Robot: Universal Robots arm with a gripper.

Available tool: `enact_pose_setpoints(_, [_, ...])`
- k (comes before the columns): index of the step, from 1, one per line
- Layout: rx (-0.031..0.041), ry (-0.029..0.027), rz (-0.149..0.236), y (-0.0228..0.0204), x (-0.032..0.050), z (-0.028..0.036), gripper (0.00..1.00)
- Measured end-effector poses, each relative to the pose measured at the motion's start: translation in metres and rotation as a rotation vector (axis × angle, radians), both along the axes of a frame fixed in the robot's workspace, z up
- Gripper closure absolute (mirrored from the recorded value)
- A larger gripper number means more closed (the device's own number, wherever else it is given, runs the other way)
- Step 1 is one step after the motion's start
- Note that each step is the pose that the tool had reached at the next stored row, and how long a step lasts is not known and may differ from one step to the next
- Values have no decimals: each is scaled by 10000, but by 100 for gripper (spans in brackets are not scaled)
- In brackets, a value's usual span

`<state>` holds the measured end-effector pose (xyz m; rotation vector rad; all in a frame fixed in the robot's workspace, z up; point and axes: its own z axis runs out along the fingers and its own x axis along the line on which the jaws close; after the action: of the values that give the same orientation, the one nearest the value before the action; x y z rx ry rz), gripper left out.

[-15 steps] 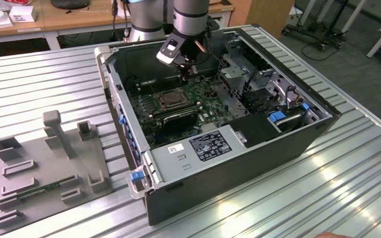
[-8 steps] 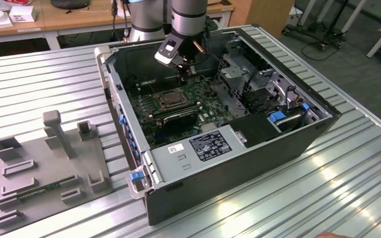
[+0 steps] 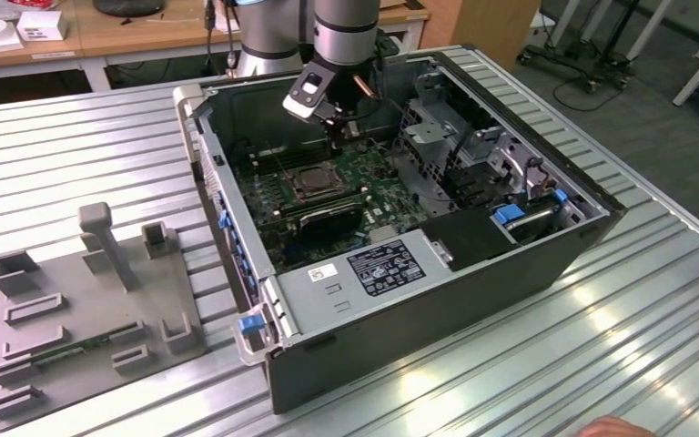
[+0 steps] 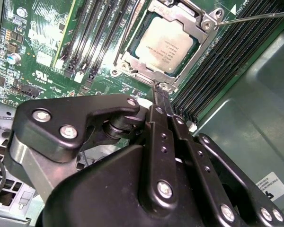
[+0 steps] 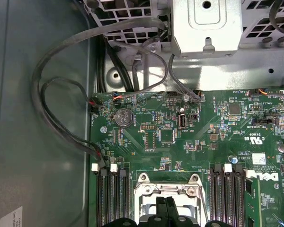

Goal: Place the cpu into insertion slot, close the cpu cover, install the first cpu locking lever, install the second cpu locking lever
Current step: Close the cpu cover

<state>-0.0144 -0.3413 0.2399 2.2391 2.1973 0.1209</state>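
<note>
Silver-grey chip seated in socket, metal cover folded down over it. Tool closed on nothing, tips together just beside cover's edge; in exterior view, at 1 o'clock from socket, inside open computer case on ribbed table

Your bench: ribbed metal slats, with glare streaks toward the exterior view's right. Behind it you have a wooden desk carrying white boxes. Grey floor beyond, with dark wheeled stand bases on it.
</note>
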Motion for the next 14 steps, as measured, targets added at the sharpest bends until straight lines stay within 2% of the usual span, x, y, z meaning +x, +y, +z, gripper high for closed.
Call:
enact_pose_setpoints(7, [-2,59,-2,0,0,0,89])
enact_pose_setpoints(10, [-1,124,0,0,0,0,89])
enact_pose_setpoints(12, [-2,134,-2,0,0,0,89])
enact_pose_setpoints(14, [-1,173,1,0,0,-1,89])
